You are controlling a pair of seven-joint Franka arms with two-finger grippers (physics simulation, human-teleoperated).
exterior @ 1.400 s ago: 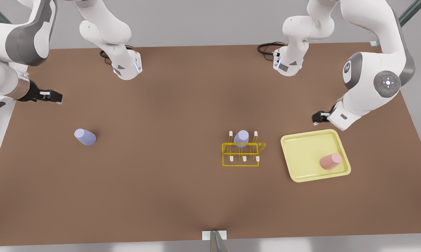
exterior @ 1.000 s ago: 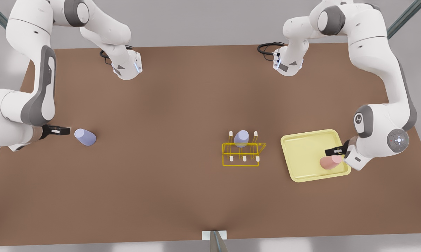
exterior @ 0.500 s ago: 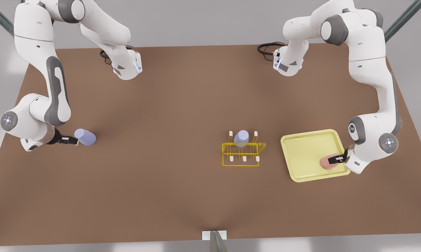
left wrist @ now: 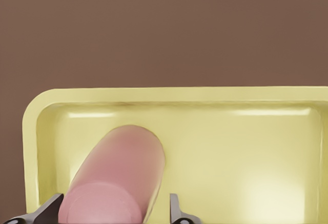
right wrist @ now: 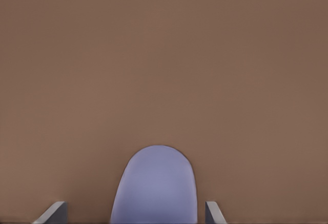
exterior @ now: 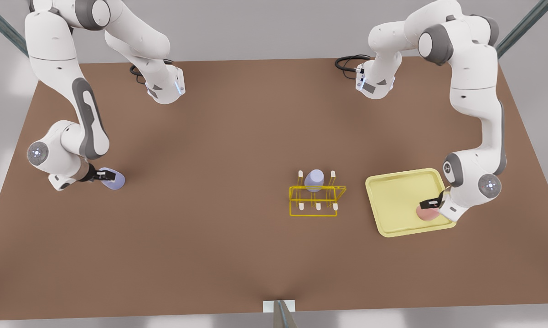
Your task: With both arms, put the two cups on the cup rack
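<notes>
A brown table (exterior: 237,255) with a plain matte top spans the front view. Behind its far edge stands a flat grey wall (exterior: 265,27). Dark metal struts (exterior: 522,23) cross the upper corners diagonally. A small pale bracket (exterior: 279,307) sits at the middle of the near edge. Light is soft and even, with faint shadows.
</notes>
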